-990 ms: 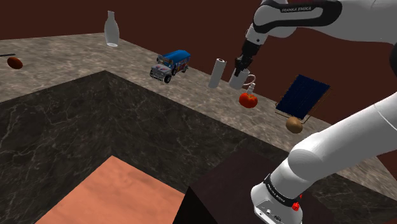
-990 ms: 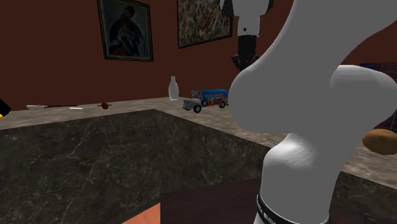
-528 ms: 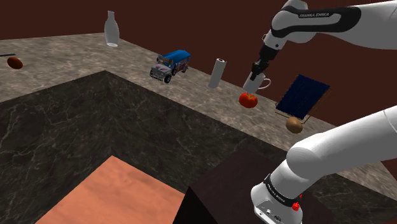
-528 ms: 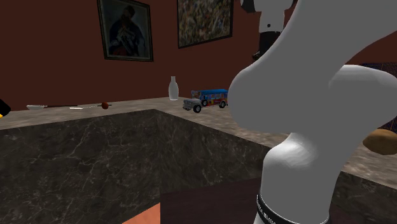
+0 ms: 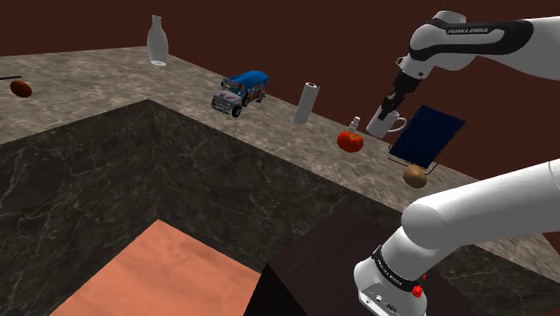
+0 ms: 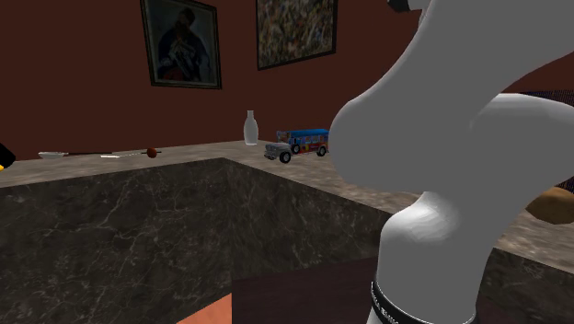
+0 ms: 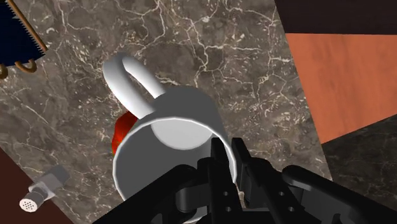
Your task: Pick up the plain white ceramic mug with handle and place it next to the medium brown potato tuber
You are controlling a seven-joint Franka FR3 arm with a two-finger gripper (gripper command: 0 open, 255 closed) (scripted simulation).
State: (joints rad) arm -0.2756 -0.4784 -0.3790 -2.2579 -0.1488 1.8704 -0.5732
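Note:
A plain white mug (image 5: 383, 124) with a handle hangs in the air, above the marble counter (image 5: 108, 85). My gripper (image 5: 392, 104) is shut on its rim. In the wrist view the two black fingers (image 7: 217, 154) pinch the mug's wall (image 7: 167, 151), one inside and one outside, and the handle (image 7: 130, 81) points away from the hand. The brown potato (image 5: 415, 176) lies on the counter nearer the stand than the mug, beside a dark blue book (image 5: 429, 134). An edge of the potato (image 6: 556, 203) peeks out behind the arm in the second exterior view.
A red tomato (image 5: 350, 140) and a small shaker (image 5: 355, 121) sit just to the shoulder view's left of the mug. Farther left stand a white cylinder (image 5: 308, 101), a toy bus (image 5: 242, 92) and a pale bottle (image 5: 158, 41). The counter wraps around a dark sunken area.
The gripper has carried the mug to the shoulder view's right, from beside the white cylinder, past the tomato, to the near edge of the blue book.

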